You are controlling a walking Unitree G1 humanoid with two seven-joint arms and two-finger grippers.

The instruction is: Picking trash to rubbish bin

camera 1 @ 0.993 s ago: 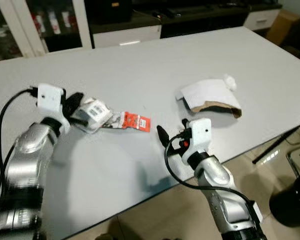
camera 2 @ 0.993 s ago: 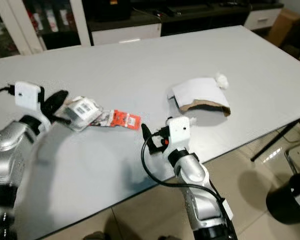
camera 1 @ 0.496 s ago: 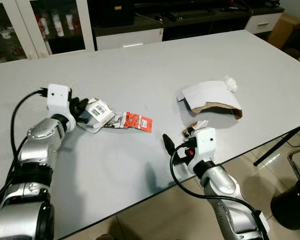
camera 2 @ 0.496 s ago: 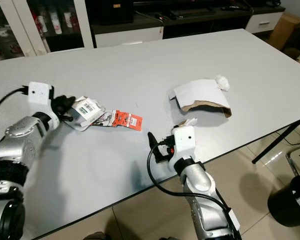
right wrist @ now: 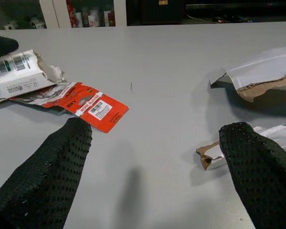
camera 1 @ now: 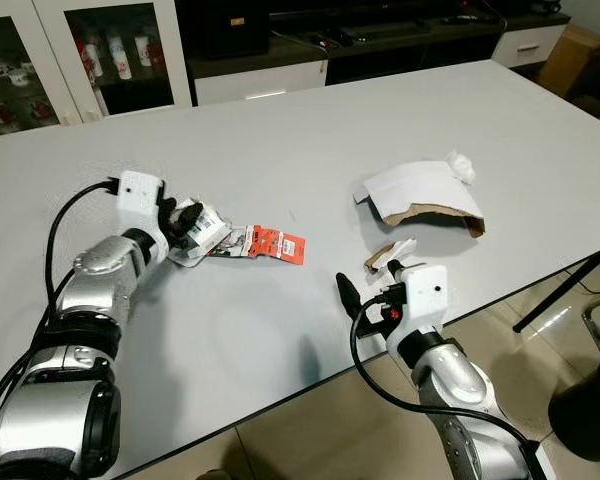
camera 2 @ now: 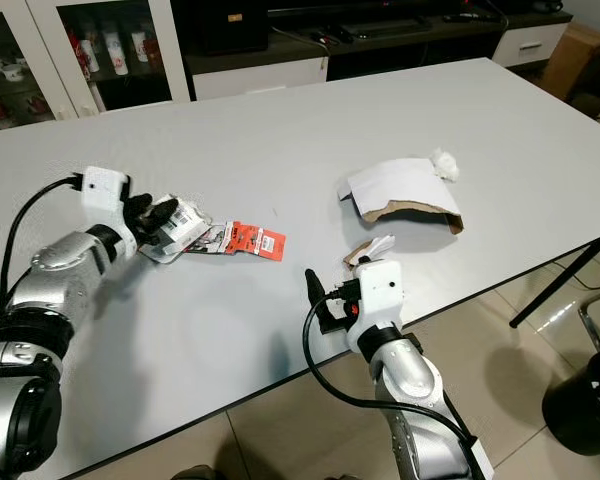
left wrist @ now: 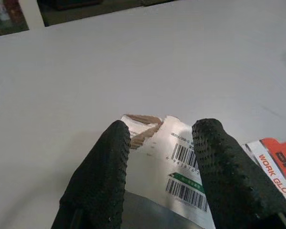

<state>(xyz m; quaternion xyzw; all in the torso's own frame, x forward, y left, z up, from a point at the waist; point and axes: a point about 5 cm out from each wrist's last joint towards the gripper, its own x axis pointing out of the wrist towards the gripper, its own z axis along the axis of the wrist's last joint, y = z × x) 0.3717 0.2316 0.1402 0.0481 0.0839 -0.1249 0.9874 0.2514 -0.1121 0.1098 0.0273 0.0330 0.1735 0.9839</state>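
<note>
A crumpled white wrapper with barcodes lies on the grey table at the left, a red "work gloves" tag joined to it. My left gripper is shut on the wrapper; the left wrist view has the barcoded wrapper between the two fingers. A small torn cardboard scrap lies near the table's front edge. Just before it my right gripper stands open above the table, holding nothing. A bigger torn white-and-brown envelope lies further back on the right.
A small white wad sits at the envelope's far corner. A black rubbish bin stands on the floor to the right, below the table's front right edge. Glass-door cabinets and a dark TV unit line the far wall.
The camera has shifted a little. My left gripper moved in over the wrapper and its fingers drew together on it. The right gripper drifted slightly right along the front edge.
</note>
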